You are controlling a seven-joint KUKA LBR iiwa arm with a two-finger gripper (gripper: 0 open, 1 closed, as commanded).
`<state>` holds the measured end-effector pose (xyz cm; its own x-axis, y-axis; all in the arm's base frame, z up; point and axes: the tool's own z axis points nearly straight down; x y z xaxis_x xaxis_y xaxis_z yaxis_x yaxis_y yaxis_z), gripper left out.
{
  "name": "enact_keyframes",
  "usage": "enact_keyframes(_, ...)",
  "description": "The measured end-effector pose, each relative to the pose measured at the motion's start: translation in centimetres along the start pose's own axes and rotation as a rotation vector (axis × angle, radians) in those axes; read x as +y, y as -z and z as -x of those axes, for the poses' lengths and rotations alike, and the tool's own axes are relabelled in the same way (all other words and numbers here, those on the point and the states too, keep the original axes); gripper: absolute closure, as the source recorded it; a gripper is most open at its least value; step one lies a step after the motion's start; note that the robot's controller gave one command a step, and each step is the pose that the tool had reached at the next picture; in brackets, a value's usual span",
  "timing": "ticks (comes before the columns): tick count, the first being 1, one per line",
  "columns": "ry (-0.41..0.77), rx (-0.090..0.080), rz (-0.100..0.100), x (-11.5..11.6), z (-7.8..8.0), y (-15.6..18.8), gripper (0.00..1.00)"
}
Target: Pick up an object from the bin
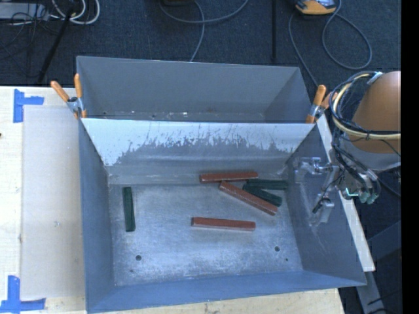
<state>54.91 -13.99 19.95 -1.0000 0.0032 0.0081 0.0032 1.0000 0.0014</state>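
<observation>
Hanging over the sloped right wall of the bin (196, 103), the gripper (319, 191) is empty, with nothing seen in its grasp. Whether it is open or closed cannot be told from this angle.

On the bin floor lie a few loose sticks. Nearest the gripper is a small cluster just left of it in the view: a slanted brown stick (247, 197) lying beside two dark green sticks (270, 186), with a level brown stick (228, 176) touching or nearly touching the cluster at the back. The slanted one runs from upper left to lower right, so its lower end points roughly toward the gripper.

A third brown stick (223, 224) lies alone nearer the front, its long axis running left to right, clear of the others. A green stick (129, 209) lies well apart by the left wall, running front to back.

The coming move likely turns on one relation: every stick lies to the gripper's left and lower down, so it must travel inward off the wall. Closing across a stick's narrow side — not along its length — looks the sounder approach.
</observation>
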Motion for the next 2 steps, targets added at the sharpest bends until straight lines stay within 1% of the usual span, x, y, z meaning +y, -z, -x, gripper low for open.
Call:
enact_keyframes(1,0.083,-0.011,0.000,5.5,2.1,-13.2,0.00)
enact_keyframes(2,0.164,-0.014,0.002,13.5,6.2,-12.1,0.00)
